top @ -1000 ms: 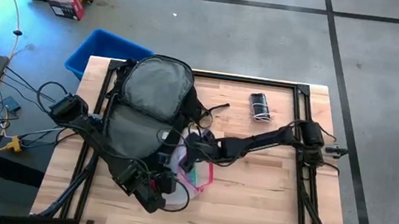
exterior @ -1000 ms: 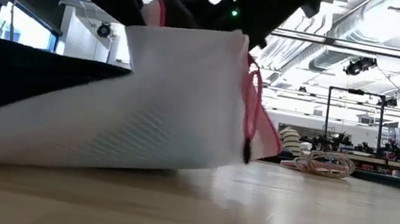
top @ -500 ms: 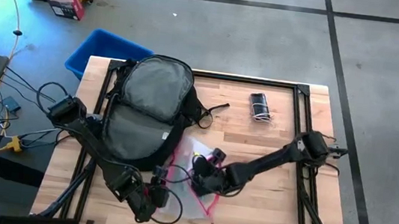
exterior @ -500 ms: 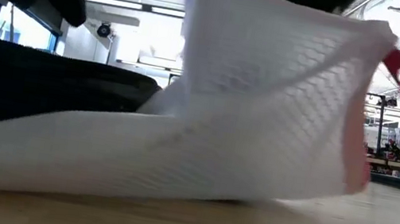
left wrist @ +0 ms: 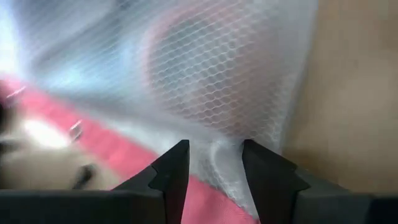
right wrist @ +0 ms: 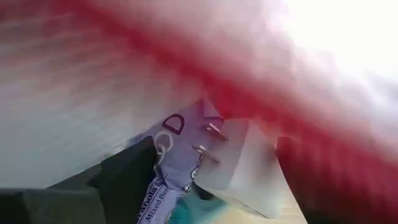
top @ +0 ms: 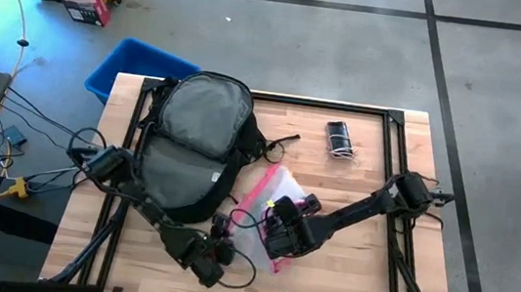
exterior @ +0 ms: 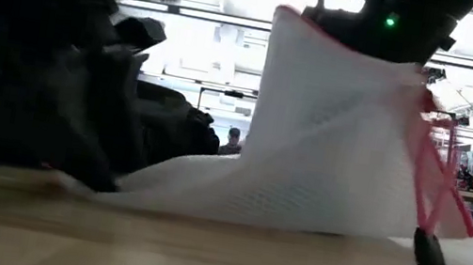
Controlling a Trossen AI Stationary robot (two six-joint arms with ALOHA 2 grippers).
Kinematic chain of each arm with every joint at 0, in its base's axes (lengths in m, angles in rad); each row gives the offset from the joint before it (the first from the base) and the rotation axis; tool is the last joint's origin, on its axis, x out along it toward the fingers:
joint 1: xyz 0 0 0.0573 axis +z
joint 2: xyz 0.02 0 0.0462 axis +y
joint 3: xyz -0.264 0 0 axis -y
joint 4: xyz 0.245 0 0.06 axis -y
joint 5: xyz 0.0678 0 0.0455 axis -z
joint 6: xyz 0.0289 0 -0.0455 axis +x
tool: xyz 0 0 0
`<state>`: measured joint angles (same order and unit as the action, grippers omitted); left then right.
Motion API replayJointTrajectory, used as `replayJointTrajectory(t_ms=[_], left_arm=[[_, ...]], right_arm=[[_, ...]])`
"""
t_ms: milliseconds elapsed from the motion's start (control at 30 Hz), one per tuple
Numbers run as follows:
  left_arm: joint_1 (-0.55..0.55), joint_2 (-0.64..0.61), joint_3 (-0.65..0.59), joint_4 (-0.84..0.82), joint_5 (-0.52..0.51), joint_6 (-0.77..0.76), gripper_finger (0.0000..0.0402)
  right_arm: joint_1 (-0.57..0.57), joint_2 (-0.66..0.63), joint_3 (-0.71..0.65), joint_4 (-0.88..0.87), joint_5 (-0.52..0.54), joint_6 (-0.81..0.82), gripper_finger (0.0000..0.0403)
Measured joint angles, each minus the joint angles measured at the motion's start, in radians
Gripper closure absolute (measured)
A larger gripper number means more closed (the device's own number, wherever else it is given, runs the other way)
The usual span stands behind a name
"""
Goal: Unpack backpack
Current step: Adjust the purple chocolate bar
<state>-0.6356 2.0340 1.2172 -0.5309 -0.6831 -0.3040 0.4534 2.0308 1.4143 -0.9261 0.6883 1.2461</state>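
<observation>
Pouch [top: 269, 198] work right now: the clear pink-edged thing sits at about 6 o'clock on the desk [top: 345, 264], just beside the backpack [top: 187, 143], which lies at 10 o'clock. Right gripper [top: 275, 234] is on its pink edge, but it's not clamped. Left gripper [left wrist: 214, 163] has mesh between parted fingers. I'd pull the pouch well apart from the straps, slowly.
</observation>
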Motion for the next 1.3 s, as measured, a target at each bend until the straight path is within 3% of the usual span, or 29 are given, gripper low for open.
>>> replayJointTrajectory(t_ms=[167,267,467,567,833,967,1200,1300], left_arm=[[0.037,-0.002,-0.005,-0.201,-0.093,-0.156,0.0281],[0.048,-0.001,-0.006,-0.289,-0.124,-0.247,0.0284],[0.043,-0.001,-0.006,-0.28,-0.127,-0.27,0.0284],[0.036,-0.001,-0.006,-0.275,-0.13,-0.261,0.0284],[0.032,-0.002,-0.006,-0.278,-0.134,-0.262,0.0284],[0.031,-0.002,-0.006,-0.278,-0.131,-0.267,0.0284],[0.031,-0.002,-0.006,-0.277,-0.129,-0.272,0.0284],[0.031,-0.002,-0.006,-0.277,-0.128,-0.278,0.0284]], right_arm=[[0.043,0.001,0.03,0.019,-0.03,-0.122,0.008],[0.073,0.002,0.046,0.028,0.005,-0.191,0.008],[0.101,0.002,0.019,0.202,0.115,-0.362,0.008],[0.098,0.002,-0.006,0.307,0.108,-0.466,0.008],[0.09,0.001,-0.009,0.276,0.17,-0.351,0.008],[0.091,-0.008,0.02,0.256,0.108,-0.313,0.008],[0.081,-0.013,0.099,0.216,-0.161,-0.329,0.008],[0.094,-0.013,0.121,0.208,-0.197,-0.338,0.008]])
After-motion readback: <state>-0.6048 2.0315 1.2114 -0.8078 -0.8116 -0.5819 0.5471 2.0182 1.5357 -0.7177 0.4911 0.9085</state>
